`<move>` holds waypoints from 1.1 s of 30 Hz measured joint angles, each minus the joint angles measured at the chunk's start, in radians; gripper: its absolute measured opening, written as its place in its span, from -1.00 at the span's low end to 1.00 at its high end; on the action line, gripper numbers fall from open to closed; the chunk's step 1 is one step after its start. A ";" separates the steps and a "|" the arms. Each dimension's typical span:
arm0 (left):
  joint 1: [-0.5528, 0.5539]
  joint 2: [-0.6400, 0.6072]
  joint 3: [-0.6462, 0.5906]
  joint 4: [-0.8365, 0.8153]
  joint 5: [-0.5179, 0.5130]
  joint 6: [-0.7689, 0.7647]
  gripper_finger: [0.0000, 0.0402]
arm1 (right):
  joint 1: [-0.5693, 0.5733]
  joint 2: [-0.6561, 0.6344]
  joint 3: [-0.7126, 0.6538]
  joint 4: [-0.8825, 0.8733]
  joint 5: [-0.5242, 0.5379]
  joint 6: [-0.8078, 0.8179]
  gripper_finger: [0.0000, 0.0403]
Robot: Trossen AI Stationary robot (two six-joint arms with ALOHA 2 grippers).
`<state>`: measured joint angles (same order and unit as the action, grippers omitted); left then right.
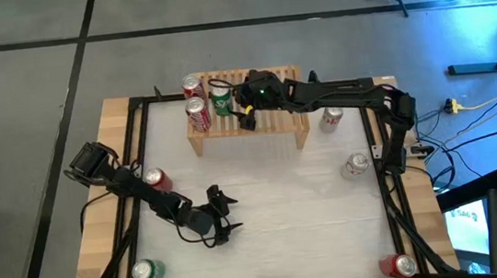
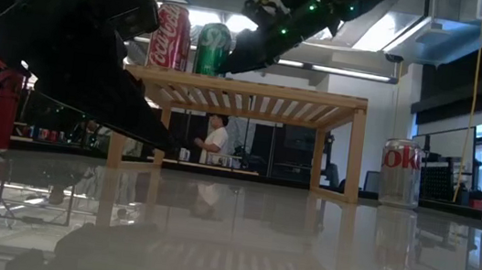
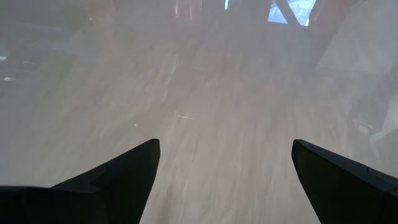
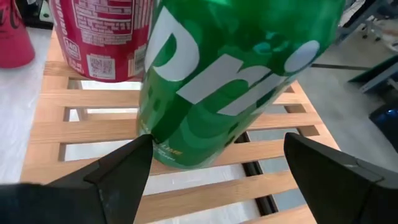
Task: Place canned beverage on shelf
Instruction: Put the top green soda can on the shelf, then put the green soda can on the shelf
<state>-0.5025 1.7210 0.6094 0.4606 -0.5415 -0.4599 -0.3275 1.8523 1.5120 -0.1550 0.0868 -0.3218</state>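
Green soda can (image 4: 230,81) stands on low light-wood slatted shelf (image 1: 275,122) beside two red cans (image 1: 197,114); right pincer (image 4: 214,165) spread wide around it, not gripping. Left pincer (image 1: 223,218) open, empty, over bench (image 1: 292,199). Loose cans remain.

The shelf (image 4: 186,162) shows pale bare wood, matt, with fine grain along its smooth slats. Standing on it, the green can (image 4: 236,74) is glossy printed metal, catching bright highlights, and the red can (image 4: 102,37) beside it has the same slick sheen. The table top (image 2: 301,244) is a smooth, shiny pale surface that mirrors the shelf legs, edged by a light wood border (image 1: 116,125). The right gripper (image 4: 217,165) fingers look matt black, probably plastic.
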 joint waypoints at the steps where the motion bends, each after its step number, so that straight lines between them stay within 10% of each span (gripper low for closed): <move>1: 0.000 0.000 0.000 0.000 0.000 0.000 0.76 | 0.000 0.000 0.000 0.000 0.000 0.000 0.77; 20: 0.000 -0.007 0.062 -0.009 0.066 0.002 0.76 | 0.283 -0.235 -0.001 -0.527 -0.113 0.076 0.77; 33: -0.022 -0.051 0.576 -1.063 0.073 -0.128 0.76 | 0.648 -0.263 -0.056 -0.573 -0.177 0.080 0.77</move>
<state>-0.5247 1.6695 1.1850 -0.6020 -0.4682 -0.5879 0.3208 1.5896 1.4564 -0.7284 -0.0904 -0.2416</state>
